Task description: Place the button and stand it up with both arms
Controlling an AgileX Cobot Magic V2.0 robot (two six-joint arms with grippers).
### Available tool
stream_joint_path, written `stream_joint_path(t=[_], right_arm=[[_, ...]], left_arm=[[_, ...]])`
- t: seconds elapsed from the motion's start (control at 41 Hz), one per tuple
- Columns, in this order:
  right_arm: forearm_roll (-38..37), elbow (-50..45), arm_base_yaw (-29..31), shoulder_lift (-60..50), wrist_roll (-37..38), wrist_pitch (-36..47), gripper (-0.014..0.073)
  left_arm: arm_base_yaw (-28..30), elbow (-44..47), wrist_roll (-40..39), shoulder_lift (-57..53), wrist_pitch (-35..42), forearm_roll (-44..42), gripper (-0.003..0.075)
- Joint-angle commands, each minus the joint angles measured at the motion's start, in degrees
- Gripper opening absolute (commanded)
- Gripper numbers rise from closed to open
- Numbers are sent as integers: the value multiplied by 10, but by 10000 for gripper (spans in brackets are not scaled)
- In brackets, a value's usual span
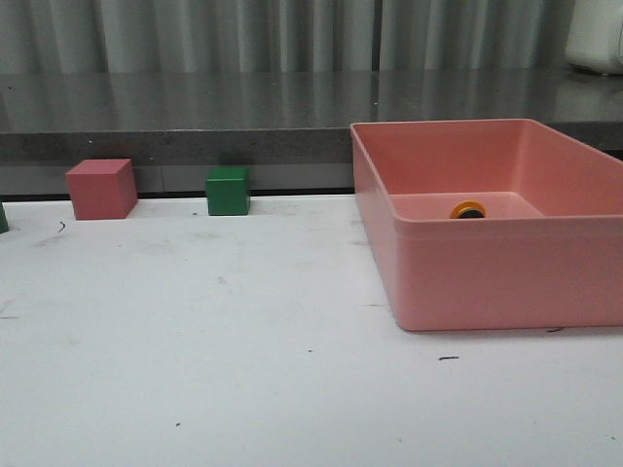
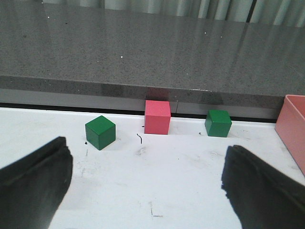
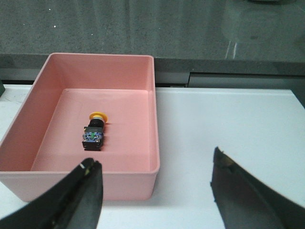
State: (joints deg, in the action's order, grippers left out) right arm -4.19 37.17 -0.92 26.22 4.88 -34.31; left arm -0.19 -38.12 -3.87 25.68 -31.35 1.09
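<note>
The button (image 3: pixel 96 129) lies on its side on the floor of the pink bin (image 3: pixel 152 100), its yellow cap pointing to the bin's far wall. In the front view only its yellow cap (image 1: pixel 468 209) and part of its black body show above the bin's near wall (image 1: pixel 506 272). My right gripper (image 3: pixel 155 183) is open and empty, hanging in front of the bin's near right corner, apart from the button. My left gripper (image 2: pixel 147 179) is open and empty over bare white table, short of the cubes. Neither arm shows in the front view.
A pink cube (image 1: pixel 101 189) and a green cube (image 1: pixel 228 191) stand at the table's back edge below a grey counter ledge (image 1: pixel 195 146). The left wrist view shows a second green cube (image 2: pixel 100 132) left of the pink one (image 2: pixel 157 117).
</note>
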Motion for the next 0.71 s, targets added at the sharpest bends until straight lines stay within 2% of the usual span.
stream_joint_path(t=[0.0,0.098,0.22,0.439,0.684], right_arm=[[15,39,1,44,-1,17,512],[42,63,-10,93,-27,-17,517],[87,101,-47,164,-69,-53,566],[88,182,-117,303,-72,-97,561],[88,276,-122,449,-67,-106,561]], left_arm=[[-5,-17,0,8,42,0,618],[-5,-17,0,8,42,0,618],[-5,-17,0,8,42,0,618],[-5,-17,0,8,42,0,618],[-5,-17,0,8,42,0,618]])
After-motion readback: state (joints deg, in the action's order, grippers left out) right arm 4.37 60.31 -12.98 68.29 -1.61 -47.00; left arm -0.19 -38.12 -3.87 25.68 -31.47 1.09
